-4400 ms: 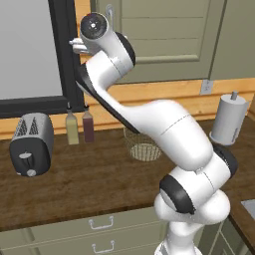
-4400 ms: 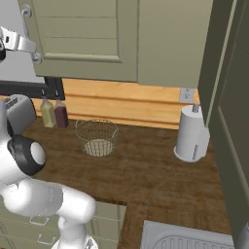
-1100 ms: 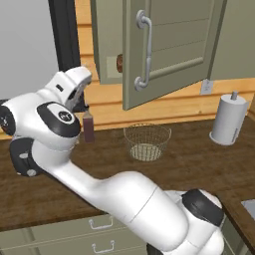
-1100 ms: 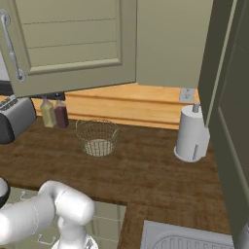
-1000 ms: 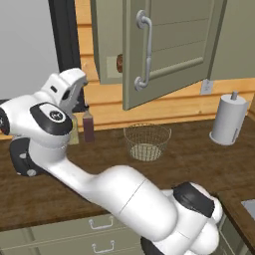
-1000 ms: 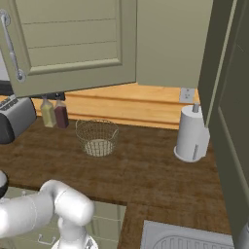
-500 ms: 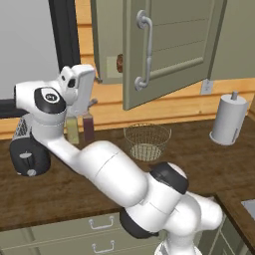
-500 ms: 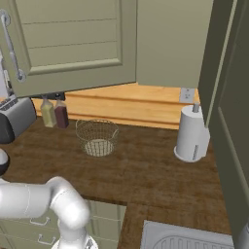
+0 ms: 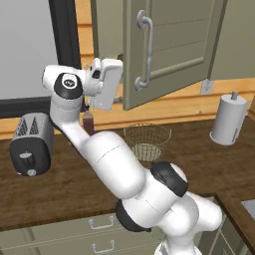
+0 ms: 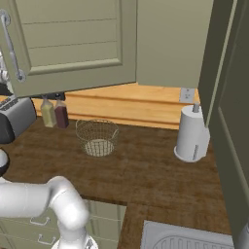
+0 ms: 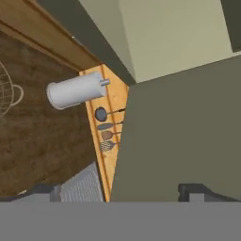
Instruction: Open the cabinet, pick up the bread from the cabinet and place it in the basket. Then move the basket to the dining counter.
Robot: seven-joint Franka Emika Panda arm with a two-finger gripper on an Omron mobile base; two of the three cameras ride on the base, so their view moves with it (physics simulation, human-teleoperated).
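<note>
Left base view, cabinet [image 9: 164,45]: its door stands swung out toward the camera, the long silver bar handle [image 9: 145,50] running upright on the face, just right of the white hand.
Left base view, pincer: the hand is raised beside the door's left edge, at handle height; the fingers are hidden behind the hand's own body, so I cannot tell whether they are parted or closed.
Left base view, basket [image 9: 146,142]: upright on the brown desk [image 9: 64,184], mouth up, below the hand and to its right, nothing visible inside but its pale base.
Left base view, bread: the shelf space behind the door is blocked by the door and the hand; no loaf can be made out.
Left base view, other things: a toaster [image 9: 31,144] lower left of the hand, a dark bottle [image 9: 88,122] partly hidden behind the arm, a paper towel roll [image 9: 228,119] far right.

Right base view, cabinet door [image 10: 73,44]: seen from its front, open, the handle [image 10: 12,46] upright at the left edge and cut off by the frame.
Right base view, basket [image 10: 97,137]: upright on the desk [image 10: 146,170], right of two bottles [image 10: 54,112]; the paper towel roll [image 10: 192,133] stands well to its right.

Hand view, orientation: rolled sideways, so the paper towel roll [image 11: 75,90] appears lying across the frame and the basket [image 11: 8,96] is cut off at the left edge.
Hand view, utensils [image 11: 107,129]: small, hanging on the wooden wall strip, too small to tell apart.
Hand view, fingertips [image 11: 200,190]: barely clear the bottom; their gap is not readable.
</note>
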